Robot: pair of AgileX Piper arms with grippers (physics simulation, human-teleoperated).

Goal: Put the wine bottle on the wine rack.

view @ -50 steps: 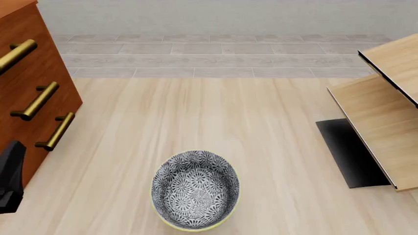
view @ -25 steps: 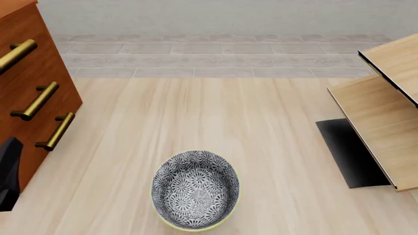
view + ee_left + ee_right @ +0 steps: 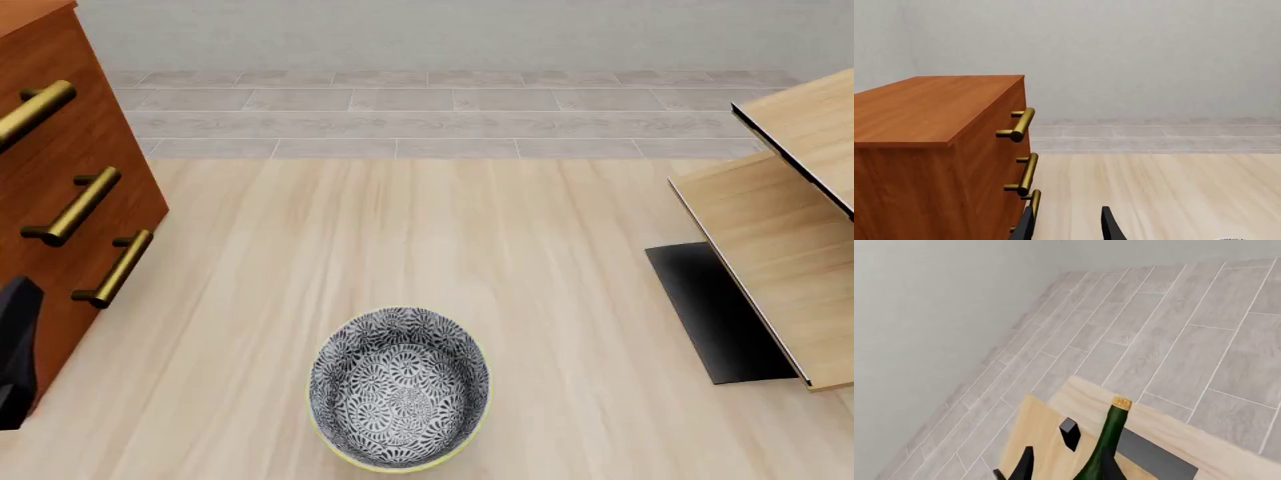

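Though missing from the front view, shows up in the right wrist view: slim dark green glass wine bottle (image 3: 1102,456) with tan cork, just beside the right gripper (image 3: 1047,450), long axis running along the fingers, cork end leading. Cannot tell whether pinched or merely alongside. Appears against pale slanted wood and a black plate, probably the pale-wood wine rack (image 3: 774,260) at 3 o'clock on the light wooden worktop (image 3: 400,230). Clearly nearer the right arm. Left gripper (image 3: 1067,231) spread, holding nothing, at 9 o'clock beside the reddish-brown cabinet (image 3: 67,150).
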